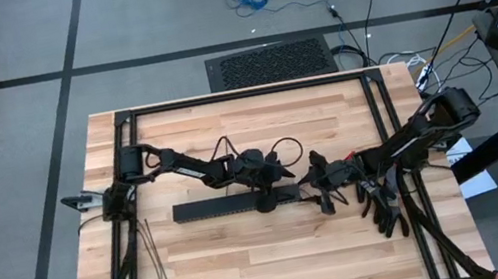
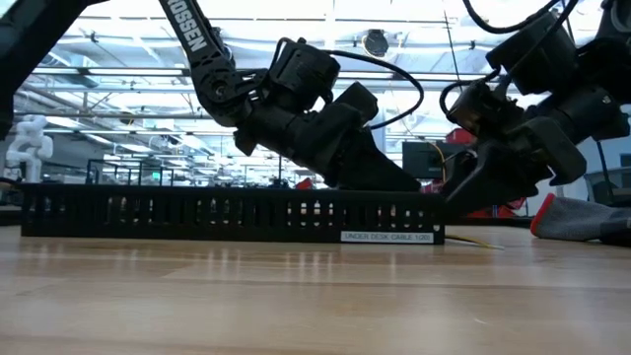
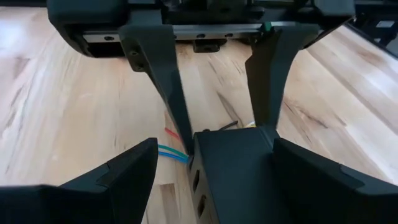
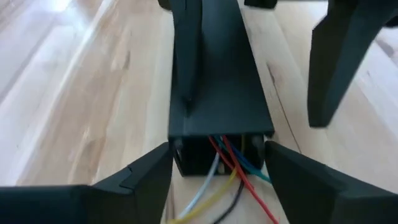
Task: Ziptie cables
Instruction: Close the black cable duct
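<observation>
The long black slotted duct (image 1: 225,205) lies flat on the wooden table. The cables (image 4: 231,171), thin red, blue, white, yellow and black wires, come out of its open right end; a few coloured ends (image 3: 171,150) show beside it. My left gripper (image 3: 214,144) is open over that end, slanting down from the table's left. My right gripper (image 4: 217,149) faces it from the right, open, one finger close beside each side wall of the duct's end. The zipties (image 1: 153,262), thin dark strips, lie flat near the left front. My left gripper has one finger (image 4: 186,56) over the duct's top near the end where the cables come out; the other finger (image 3: 127,177) stands apart from it. The duct stays flat on the table. My right gripper's fingers are so near the duct's walls that I cannot tell whether they touch.
Dark gloves (image 1: 383,210) lie by the right arm's base; a red and grey one (image 2: 582,217) shows in the low view. A black frame (image 1: 242,95) runs round the table's far part and sides. Bare wood lies in front of the duct.
</observation>
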Controlling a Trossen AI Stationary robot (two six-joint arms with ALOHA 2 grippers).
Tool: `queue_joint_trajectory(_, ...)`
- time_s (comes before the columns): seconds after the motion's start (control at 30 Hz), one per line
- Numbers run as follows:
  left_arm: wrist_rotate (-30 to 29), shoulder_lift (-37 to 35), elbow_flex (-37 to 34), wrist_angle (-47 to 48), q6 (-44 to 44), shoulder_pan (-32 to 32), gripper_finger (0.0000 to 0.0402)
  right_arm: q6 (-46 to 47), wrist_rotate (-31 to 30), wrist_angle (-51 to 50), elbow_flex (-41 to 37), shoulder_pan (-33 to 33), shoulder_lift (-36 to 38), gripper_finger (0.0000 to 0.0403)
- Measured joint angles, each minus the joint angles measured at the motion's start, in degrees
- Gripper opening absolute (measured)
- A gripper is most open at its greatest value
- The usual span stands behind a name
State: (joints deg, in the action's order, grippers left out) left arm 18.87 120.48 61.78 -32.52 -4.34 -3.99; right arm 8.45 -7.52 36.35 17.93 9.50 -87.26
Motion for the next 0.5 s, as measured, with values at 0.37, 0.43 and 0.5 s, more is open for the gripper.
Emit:
queue_joint_trajectory(0.37,0.2,2.1,0.0,-3.2,1.3,0.0,0.0313,1.1,-0.4,-4.7,0.0,0.0,1.3,0.0294)
queue_joint_trajectory(0.43,0.4,2.2,0.2,-3.6,1.2,0.0,0.0313,0.8,-0.2,-3.6,0.0,0.0,0.9,0.0293)
queue_joint_trajectory(0.5,0.4,2.2,0.4,-3.5,1.2,0.0,0.0313,0.8,-0.2,-2.8,0.0,0.0,0.2,0.0291)
